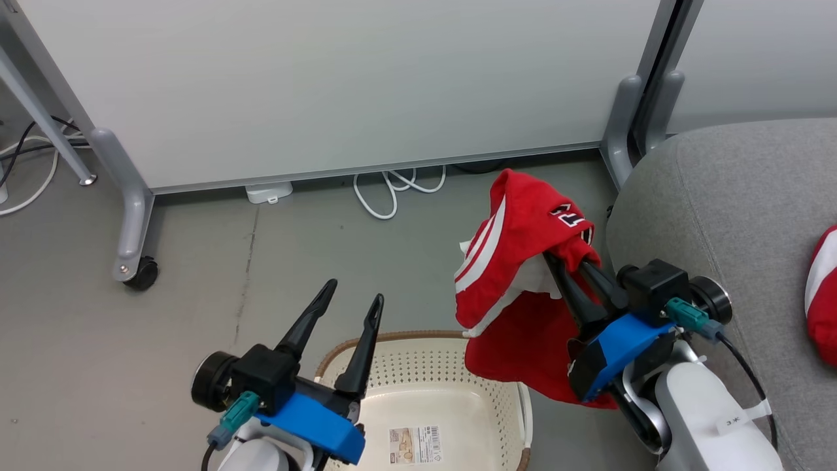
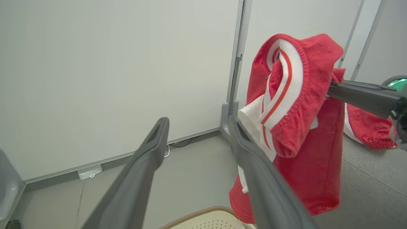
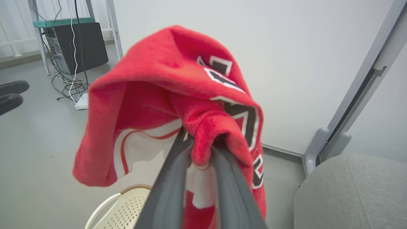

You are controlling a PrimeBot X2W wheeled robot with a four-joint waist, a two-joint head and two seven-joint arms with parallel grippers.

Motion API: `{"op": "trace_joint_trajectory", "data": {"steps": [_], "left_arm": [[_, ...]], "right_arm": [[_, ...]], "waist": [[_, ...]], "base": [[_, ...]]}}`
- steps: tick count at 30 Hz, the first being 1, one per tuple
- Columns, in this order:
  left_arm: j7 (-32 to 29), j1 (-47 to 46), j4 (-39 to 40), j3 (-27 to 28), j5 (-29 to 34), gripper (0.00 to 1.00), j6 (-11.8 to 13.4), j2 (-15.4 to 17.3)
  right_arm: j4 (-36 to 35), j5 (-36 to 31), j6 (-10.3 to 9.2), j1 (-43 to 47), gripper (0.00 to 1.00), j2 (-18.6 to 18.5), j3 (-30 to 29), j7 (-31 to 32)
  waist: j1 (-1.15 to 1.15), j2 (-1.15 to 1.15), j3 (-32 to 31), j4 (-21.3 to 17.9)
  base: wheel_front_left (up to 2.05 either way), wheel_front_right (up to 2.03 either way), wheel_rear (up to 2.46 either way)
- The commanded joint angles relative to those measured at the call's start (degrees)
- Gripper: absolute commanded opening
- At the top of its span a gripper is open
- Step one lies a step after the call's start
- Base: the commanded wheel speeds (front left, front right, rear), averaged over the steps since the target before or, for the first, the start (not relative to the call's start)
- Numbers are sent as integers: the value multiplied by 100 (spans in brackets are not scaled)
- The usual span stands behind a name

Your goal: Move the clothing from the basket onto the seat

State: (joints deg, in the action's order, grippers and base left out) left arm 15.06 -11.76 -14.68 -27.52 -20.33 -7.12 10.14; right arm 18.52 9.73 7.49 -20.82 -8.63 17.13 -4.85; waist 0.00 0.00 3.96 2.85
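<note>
Right gripper [image 1: 570,271]: fingers pinched nearly together on a bunched fold of the red numbered jersey [image 1: 523,229]. The right wrist view confirms it, with the cloth wedged between the two fingers [image 3: 200,143] and draping over and below them.

Jersey position: in the air, just off the seat's [image 1: 739,209] left edge and not touching the cushion. Its lower hem hangs past the basket's [image 1: 425,373] near corner. Its long axis runs roughly vertical, hanging from the pinch point.

Left gripper [image 1: 354,291]: fingers spread wide, holding nothing. It is over the basket rim, on the side farther from the seat.

Second red garment [image 1: 825,294]: already lying on the seat, towards its far right.

Basket: on the floor to the left of the seat. The part of its bottom in view shows the barcode sticker [image 1: 415,445] and no cloth.

Judgement: last transfer under way. The seat lies to the right of the held jersey, so the carry goes rightward. The right arm is both the nearer one and the loaded one. The trailing hem may catch on the seat edge unless it is carried high enough.
</note>
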Motion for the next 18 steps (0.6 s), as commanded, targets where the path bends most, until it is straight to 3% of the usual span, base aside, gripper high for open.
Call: {"op": "trace_joint_trajectory", "data": {"steps": [1,6,18], "left_arm": [[17,91,28,95,50,100,-33,-13],[17,299,38,405,184,100,-41,-78],[17,316,85,418,179,100,-38,-150]], "right_arm": [[-38,15,1,5,0,-7,-28,-3],[-53,29,1,24,0,-29,-55,18],[-76,13,1,-10,0,24,-83,17]], "waist": [[0,0,2,0],[0,0,18,2],[0,0,84,-170]], "base": [[0,0,0],[0,0,0],[0,0,0]]}}
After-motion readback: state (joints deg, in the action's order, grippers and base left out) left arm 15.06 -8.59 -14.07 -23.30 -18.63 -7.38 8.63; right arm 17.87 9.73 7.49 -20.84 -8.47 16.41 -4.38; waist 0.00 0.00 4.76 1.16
